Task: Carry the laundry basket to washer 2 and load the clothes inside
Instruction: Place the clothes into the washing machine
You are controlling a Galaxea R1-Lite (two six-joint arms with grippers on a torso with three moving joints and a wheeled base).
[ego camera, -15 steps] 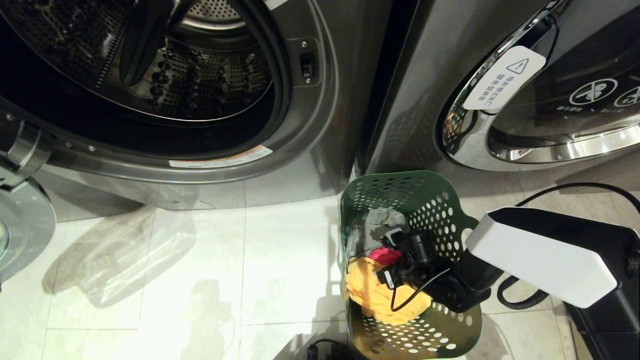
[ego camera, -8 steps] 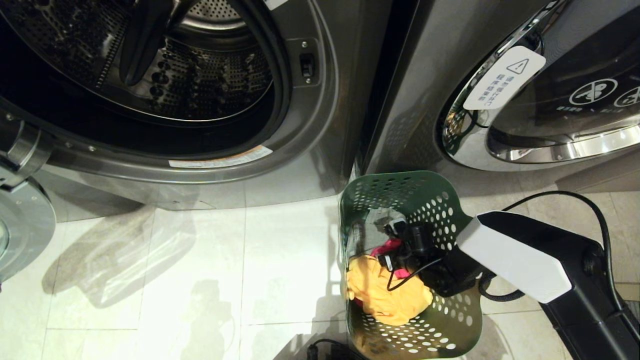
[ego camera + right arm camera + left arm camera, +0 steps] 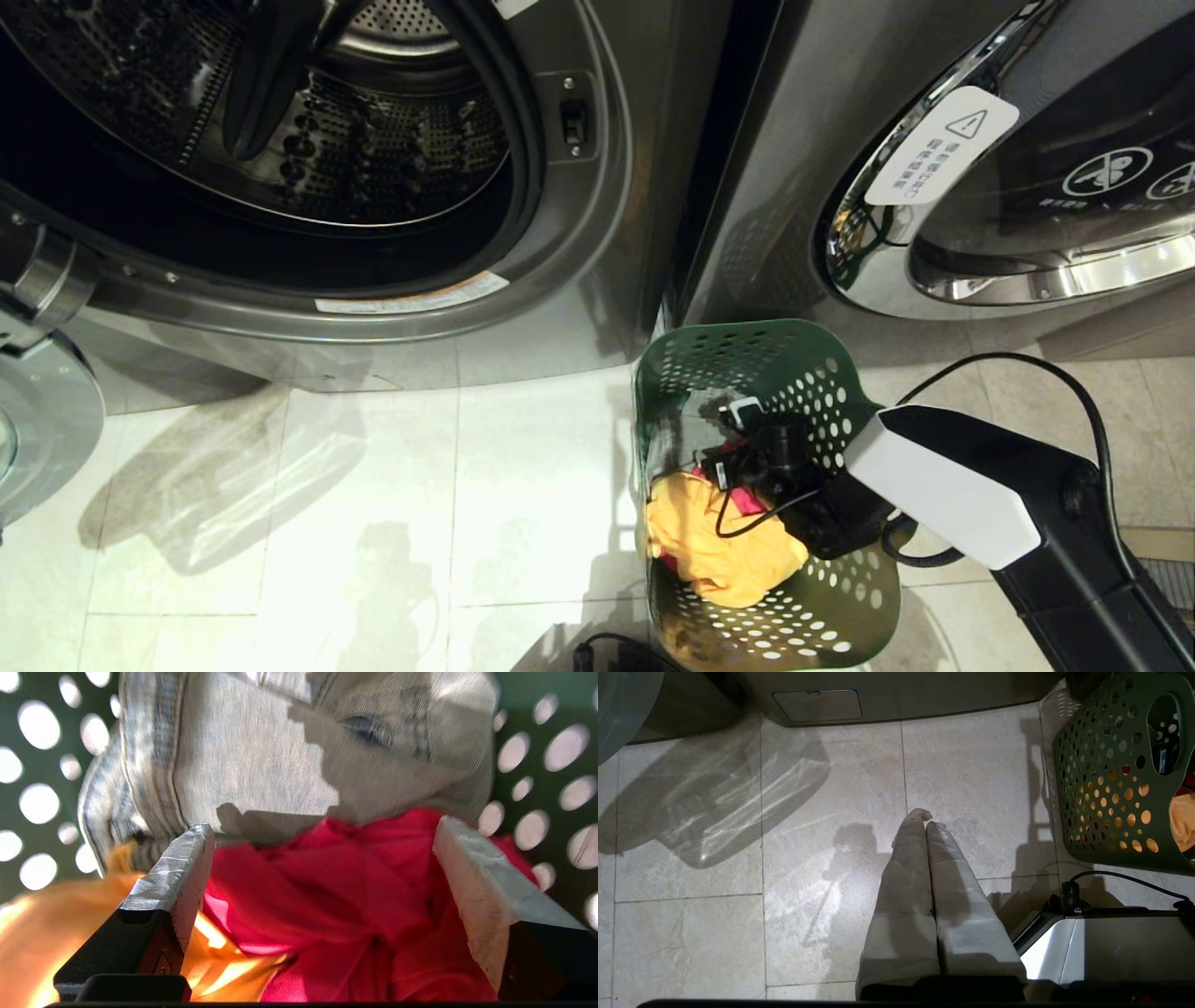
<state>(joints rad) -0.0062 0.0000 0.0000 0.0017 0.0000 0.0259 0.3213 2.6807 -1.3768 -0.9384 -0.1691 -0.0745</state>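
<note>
Left gripper (image 3: 927,819) parked high over floor tiles (image 3: 831,812), fingers pressed together, holding nothing. Laundry basket (image 3: 822,597) stands on floor just right of it, in front of gap between two washers. Right gripper (image 3: 322,858) reaches down inside basket, jaws spread wide, straddling pink-red garment (image 3: 355,905); nothing gripped. Yellow garment (image 3: 719,551) lies at near side of basket, grey garment (image 3: 261,760) beyond pink-red one. Farther back, washer (image 3: 579,280) on left, door open, drum (image 3: 373,140) exposed.
</note>
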